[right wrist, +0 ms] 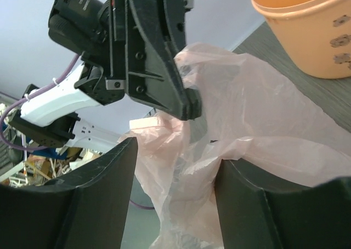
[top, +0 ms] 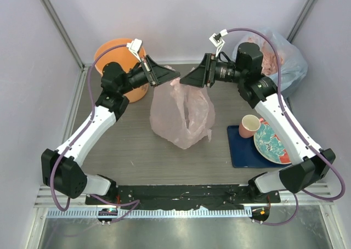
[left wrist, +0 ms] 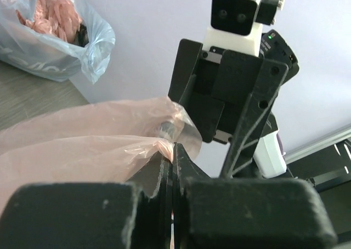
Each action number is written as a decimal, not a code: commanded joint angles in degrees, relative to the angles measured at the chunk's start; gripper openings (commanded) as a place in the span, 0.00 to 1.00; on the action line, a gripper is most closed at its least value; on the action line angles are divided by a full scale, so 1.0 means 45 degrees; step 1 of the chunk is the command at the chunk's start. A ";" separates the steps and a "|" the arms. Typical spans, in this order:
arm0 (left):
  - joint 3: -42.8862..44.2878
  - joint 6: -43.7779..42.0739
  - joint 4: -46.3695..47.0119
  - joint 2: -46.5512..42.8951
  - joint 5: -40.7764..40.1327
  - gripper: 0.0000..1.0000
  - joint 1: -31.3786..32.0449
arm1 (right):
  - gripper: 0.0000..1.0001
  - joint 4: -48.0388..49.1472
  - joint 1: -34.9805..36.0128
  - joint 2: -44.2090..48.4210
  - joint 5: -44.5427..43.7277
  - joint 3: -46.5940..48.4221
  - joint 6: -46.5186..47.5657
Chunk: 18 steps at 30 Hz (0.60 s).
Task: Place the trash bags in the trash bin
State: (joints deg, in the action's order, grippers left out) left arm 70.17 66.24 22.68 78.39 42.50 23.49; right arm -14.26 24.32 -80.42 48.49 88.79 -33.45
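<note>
A translucent pale-pink plastic bag [right wrist: 258, 123] is pinched by the black left gripper [right wrist: 189, 103] and draped between the parted fingers of the right gripper [right wrist: 175, 161]; a tapered orange plastic bucket [right wrist: 307, 24] is seen beyond.

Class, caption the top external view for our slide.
Left claw grips the pink trash bag, right claw open around it, orange bin behind.

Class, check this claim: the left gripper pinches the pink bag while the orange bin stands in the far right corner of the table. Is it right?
Not quite. The orange bin stands in the far left corner, as the top external view shows. The rest holds: the left gripper does pinch the pink bag.
</note>
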 commanded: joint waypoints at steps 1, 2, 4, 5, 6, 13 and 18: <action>0.0012 0.0983 0.1406 0.0080 -0.0265 0.00 -0.0043 | 0.63 0.1080 0.0514 0.0235 0.0338 -0.0220 -0.0242; 0.0012 0.1003 0.1483 0.0119 -0.0265 0.00 -0.0043 | 0.65 0.1060 0.0669 0.0196 0.0183 -0.0278 -0.0203; 0.0031 0.1061 0.1484 0.0158 -0.0246 0.00 -0.0043 | 0.67 0.1041 0.0768 0.0080 -0.0013 -0.0298 -0.0086; 0.0051 0.1062 0.1504 0.0158 -0.0245 0.00 -0.0043 | 0.68 0.1002 0.0846 0.0021 -0.0149 -0.0260 -0.0066; 0.0051 0.1042 0.1465 0.0158 -0.0245 0.00 -0.0004 | 0.68 0.1021 0.0866 -0.0038 -0.0363 -0.0201 -0.0066; -0.0026 0.0437 0.0411 0.0022 -0.0693 0.00 0.0132 | 0.73 0.1372 0.1178 -0.0585 -0.0639 0.0423 -0.0417; -0.0105 -0.0244 -0.0487 -0.0134 -0.1162 0.00 0.0288 | 0.76 0.1548 0.1491 -0.0800 -0.0600 0.0619 -0.0515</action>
State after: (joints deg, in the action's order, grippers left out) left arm 69.91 68.53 22.87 79.05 39.68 24.08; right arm -11.14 29.74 -84.09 46.09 88.20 -34.54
